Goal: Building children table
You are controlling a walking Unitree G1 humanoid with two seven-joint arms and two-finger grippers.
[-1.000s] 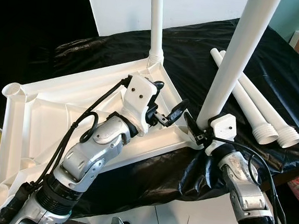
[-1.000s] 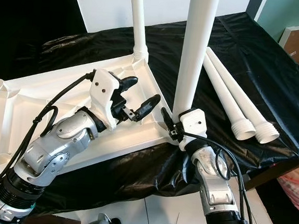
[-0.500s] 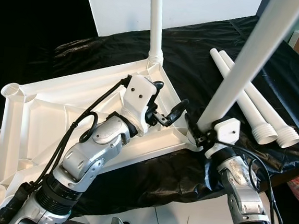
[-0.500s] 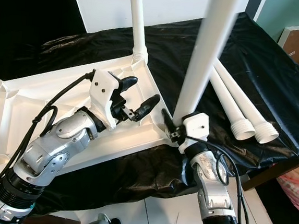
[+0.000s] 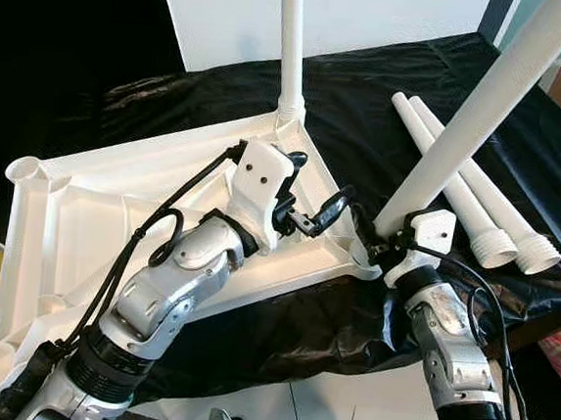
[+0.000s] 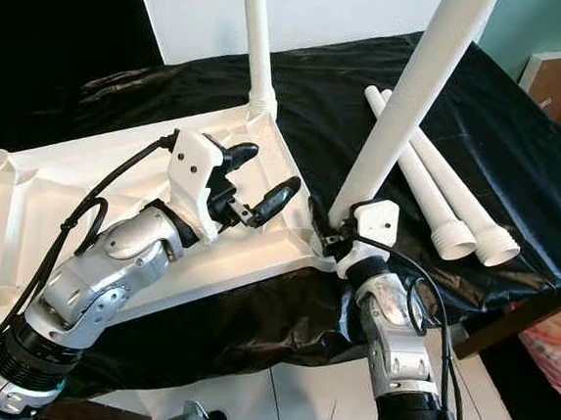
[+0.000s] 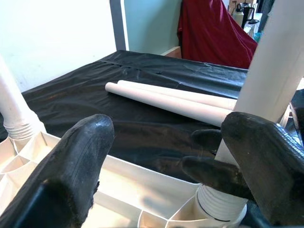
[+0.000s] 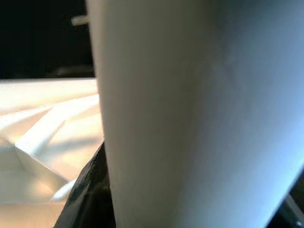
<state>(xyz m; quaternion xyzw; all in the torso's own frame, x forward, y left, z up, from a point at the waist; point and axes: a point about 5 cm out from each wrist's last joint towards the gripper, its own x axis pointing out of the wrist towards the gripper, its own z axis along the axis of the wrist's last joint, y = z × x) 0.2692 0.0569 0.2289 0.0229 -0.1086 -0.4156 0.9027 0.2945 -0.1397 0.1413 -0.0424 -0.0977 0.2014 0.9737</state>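
The white table top (image 5: 113, 215) lies upside down on a black cloth. One white leg (image 5: 292, 44) stands upright in its far corner socket. A second leg (image 5: 476, 109) leans to the right, its threaded base (image 7: 219, 209) at the near right corner socket. My right gripper (image 5: 371, 247) is shut on this leg just above the base, and the leg (image 8: 190, 118) looms close in the right wrist view. Just left of that corner, over the table top, my left gripper (image 5: 317, 182) hovers open, holding nothing.
Two loose white legs (image 5: 459, 191) lie side by side on the cloth to the right, threaded ends toward me. The cloth-covered surface's front edge (image 5: 308, 340) runs just below the table top, with tiled floor beneath. Open sockets (image 5: 24, 168) sit at the left corners.
The leg in my right gripper has tipped from nearly upright to leaning right, and the right wrist has turned with it. My left gripper has stayed in place, open.
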